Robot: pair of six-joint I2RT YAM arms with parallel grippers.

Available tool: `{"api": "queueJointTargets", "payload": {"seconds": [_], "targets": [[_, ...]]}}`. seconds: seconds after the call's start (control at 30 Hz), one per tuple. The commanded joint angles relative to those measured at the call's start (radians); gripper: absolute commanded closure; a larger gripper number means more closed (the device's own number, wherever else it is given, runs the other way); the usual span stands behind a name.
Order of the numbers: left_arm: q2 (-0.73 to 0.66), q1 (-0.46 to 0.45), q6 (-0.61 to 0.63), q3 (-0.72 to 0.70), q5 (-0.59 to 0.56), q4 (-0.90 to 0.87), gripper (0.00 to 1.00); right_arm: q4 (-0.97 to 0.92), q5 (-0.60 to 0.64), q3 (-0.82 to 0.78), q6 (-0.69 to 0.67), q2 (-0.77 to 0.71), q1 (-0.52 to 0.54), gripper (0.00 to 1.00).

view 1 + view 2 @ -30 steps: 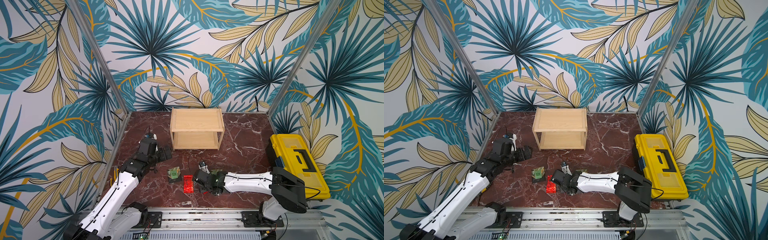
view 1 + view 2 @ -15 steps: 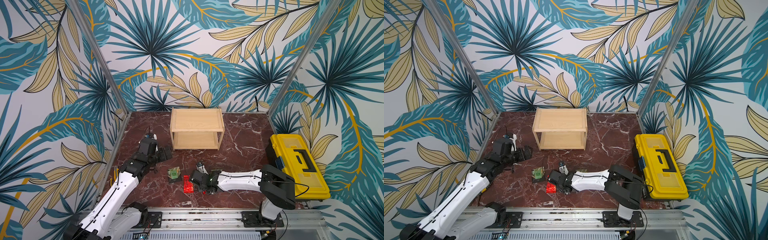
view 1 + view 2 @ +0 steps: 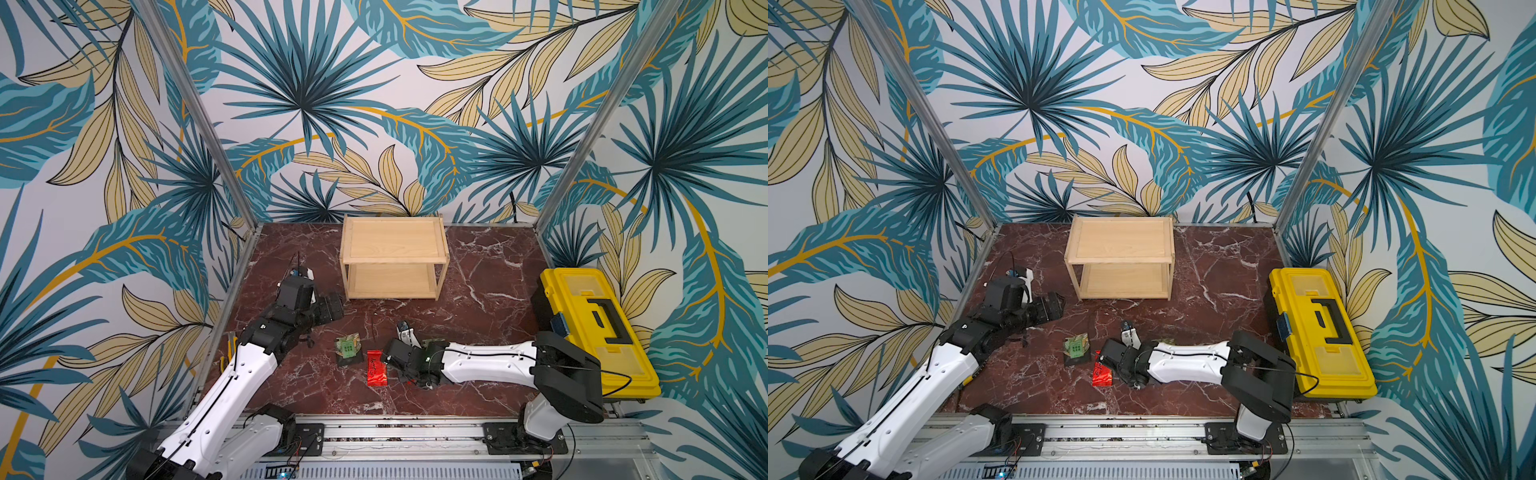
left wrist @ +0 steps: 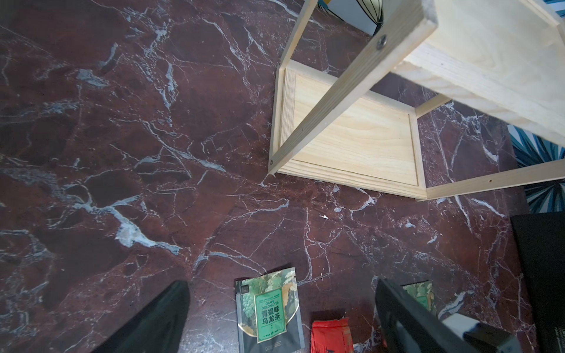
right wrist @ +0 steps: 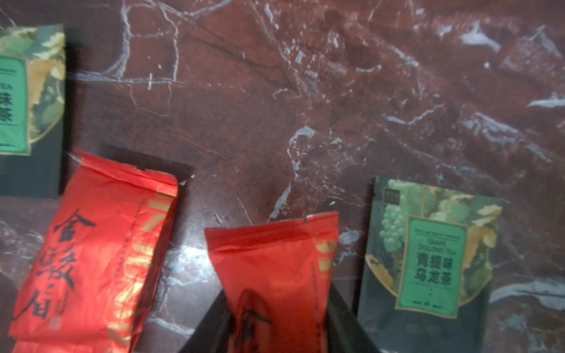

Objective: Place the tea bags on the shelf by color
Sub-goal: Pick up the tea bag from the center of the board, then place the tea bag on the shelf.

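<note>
Dark red marble table point(image 3: 478, 316), leaf-print walls on three sides. The wooden shelf point(image 3: 395, 261) stands at the middle of the back edge with no tea on either board, so nothing is sorted yet. All four tea bags lie toward the front edge, about midway along it.

What has changed in the last second: the right gripper point(image 5: 275, 308) has narrowed its jaws, and they now press on both sides of one red tea bag point(image 5: 272, 262). The top views hide this bag beneath the gripper. The second red tea bag point(image 3: 376, 368) lies just beside it, unmoved. A green tea bag point(image 3: 348, 347) lies next to that one, and the other green tea bag point(image 5: 428, 259) lies on the opposite side of the held one.

The left gripper point(image 3: 332, 305) hangs by the shelf's front left post — jaws wide apart, holding nothing. The first pick looks secured; lifting it to a shelf board comes next, I judge.
</note>
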Motion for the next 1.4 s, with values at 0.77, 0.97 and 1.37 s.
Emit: {"api": "queueJointTargets", "payload": {"seconds": [0.77, 0.97, 1.37], "targets": [[0.085, -0.001, 0.083, 0.366, -0.125, -0.077, 0.00, -0.277, 0.275, 0.126, -0.073, -0.339, 0.002, 0.62], [0.127, -0.001, 0.105, 0.399, -0.117, -0.039, 0.00, -0.350, 0.286, 0.337, -0.186, -0.324, -0.071, 0.62], [0.168, 0.025, 0.114, 0.365, -0.014, 0.012, 0.00, -0.291, 0.120, 0.814, -0.525, 0.091, -0.416, 0.62]]}}
